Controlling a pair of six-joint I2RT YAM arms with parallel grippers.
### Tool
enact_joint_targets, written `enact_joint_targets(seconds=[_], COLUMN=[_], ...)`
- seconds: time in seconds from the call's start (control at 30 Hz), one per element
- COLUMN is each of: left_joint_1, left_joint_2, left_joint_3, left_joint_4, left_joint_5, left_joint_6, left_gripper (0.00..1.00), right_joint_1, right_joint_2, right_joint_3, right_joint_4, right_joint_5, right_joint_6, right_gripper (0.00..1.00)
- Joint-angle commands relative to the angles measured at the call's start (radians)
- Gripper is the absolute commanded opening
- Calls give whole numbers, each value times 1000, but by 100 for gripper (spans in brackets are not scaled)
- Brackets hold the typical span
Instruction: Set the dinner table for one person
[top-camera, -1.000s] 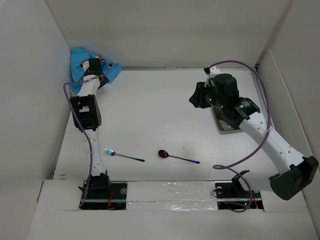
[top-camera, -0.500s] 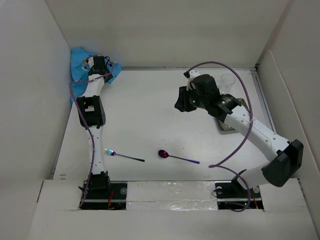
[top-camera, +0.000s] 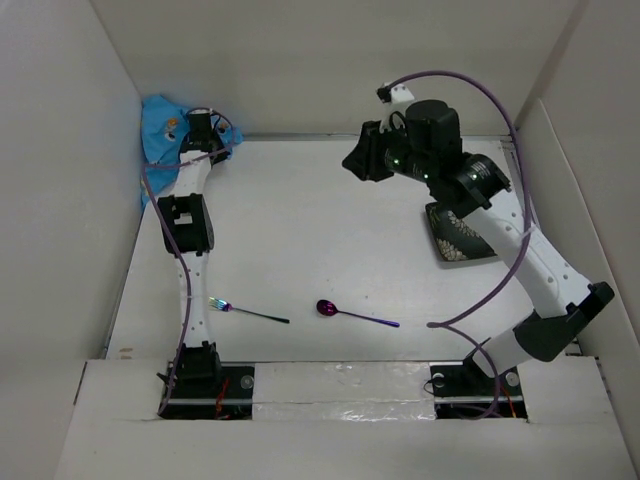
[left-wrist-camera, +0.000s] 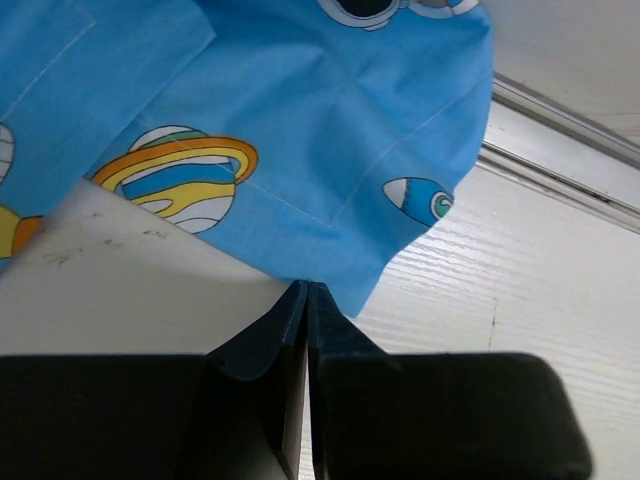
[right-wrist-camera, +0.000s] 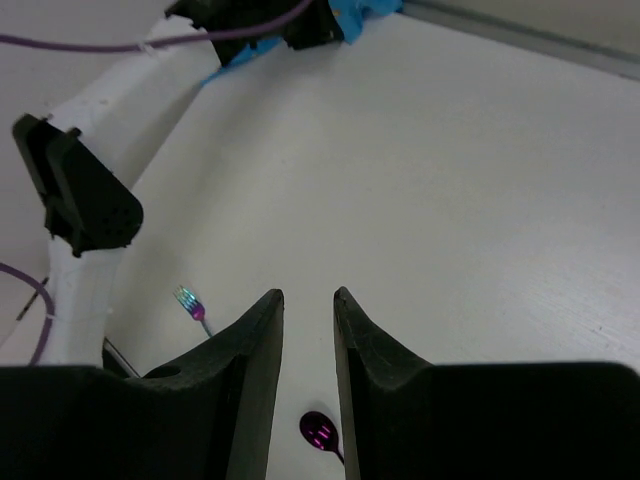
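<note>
The dinner table (top-camera: 310, 230), a large flat matte white rectangular surface, is filling the floor of the cell, with white wall panels (top-camera: 330, 60) standing along its far, left and right edges. A blue cartoon-print cloth mat (top-camera: 158, 120), showing ringed planets and rockets, is lying bunched in the table's far left corner and riding partly up the left panel.

The left gripper (top-camera: 200, 122) is reaching into that corner. In the left wrist view its claw (left-wrist-camera: 305, 290) is pressed fully together, the tips sitting right at the lowest hem of the cloth mat (left-wrist-camera: 300, 150). Whether a fold of fabric is being pinched between them cannot be told, as the tips meet just where the hem ends.

The right gripper (top-camera: 358, 163) is hanging in the air over the far middle of the table, pointing toward the left side. Its claw (right-wrist-camera: 308, 295) is standing slightly apart, a narrow gap showing between the two dark fingers, and nothing is sitting in that gap.

A slim fork (top-camera: 247, 311) with a rainbow-sheen head and dark handle is lying near the table's near edge, left of centre. A metallic purple spoon (top-camera: 355, 314) is lying just to its right, apart from it, bowl toward the fork. A dark rectangular tray (top-camera: 452, 240) with a pale dotted pattern is resting near the right edge, partly hidden under the right arm.
</note>
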Motion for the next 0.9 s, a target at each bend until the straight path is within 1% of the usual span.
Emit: enact_joint_targets(seconds=[0.0,0.03,0.07,0.1,0.13,0.17,0.2,0.3,0.37,0.4,0.43,0.47,0.5,0.53,0.57,0.6,0.63,0.67,0.77,0.83,0.87], left_joint_1=[-2,-2,-16,-16,-37,-48,-57,-97,-125,-157,-168,-168,-168,-131,-99,-65,-7,19,90,101,101], left_joint_2=[34,39,34,21,-33,-33,-57,-142,-226,-264,-336,-367,-398,-435,-446,-455,-464,-466,-449,-420,-406], left_joint_3=[31,31,44,13,-44,-44,-93,-190,-245,-305,-336,-363,-407,-420,-425,-425,-429,-431,-411,-393,-388], left_joint_4=[-59,-90,-120,-128,-144,-144,-153,-159,-150,-141,-101,-73,-44,2,17,28,49,56,60,65,73], left_joint_5=[85,96,72,79,94,94,85,125,131,66,4,-87,-222,-252,-257,-234,-240,-261,-304,-360,-392], left_joint_6=[26,41,41,66,87,87,98,93,98,100,93,83,64,41,-19,-47,-70,-109,-137,-141,-138], left_gripper=[0,0,0,0,0,0,0,0,0,0,0,0,2,13,32,38,43,55,71,74,85], right_joint_1=[4,4,4,4,-8,-8,-22,-36,-36,-47,-47,-47,-60,-60,-70,-70,-70,-70,-70,-70,-70], right_joint_2=[-6,-9,-9,-15,-22,-22,-27,-19,-26,-32,-47,-56,-64,-73,-88,-98,-105,-119,-139,-142,-139], right_joint_3=[126,160,169,172,162,145,131,90,60,30,13,-5,-28,-67,-87,-105,-148,-165,-220,-230,-228], right_joint_4=[-32,-30,-25,-22,6,7,17,28,41,44,53,57,62,64,62,62,64,62,68,65,62], right_joint_5=[-5,-2,-2,9,18,18,12,-11,-15,-17,-18,-35,-43,-51,-58,-72,-77,-84,-115,-150,-163], right_joint_6=[-31,-32,-35,-35,-39,-39,-37,-25,-22,-22,-22,-22,-23,-22,-22,-22,-22,-23,-25,-31,-34], right_gripper=[32,32,32,32,32,32,32,31,31,31,31,31,31,31,31,31,31,31,31,31,31])
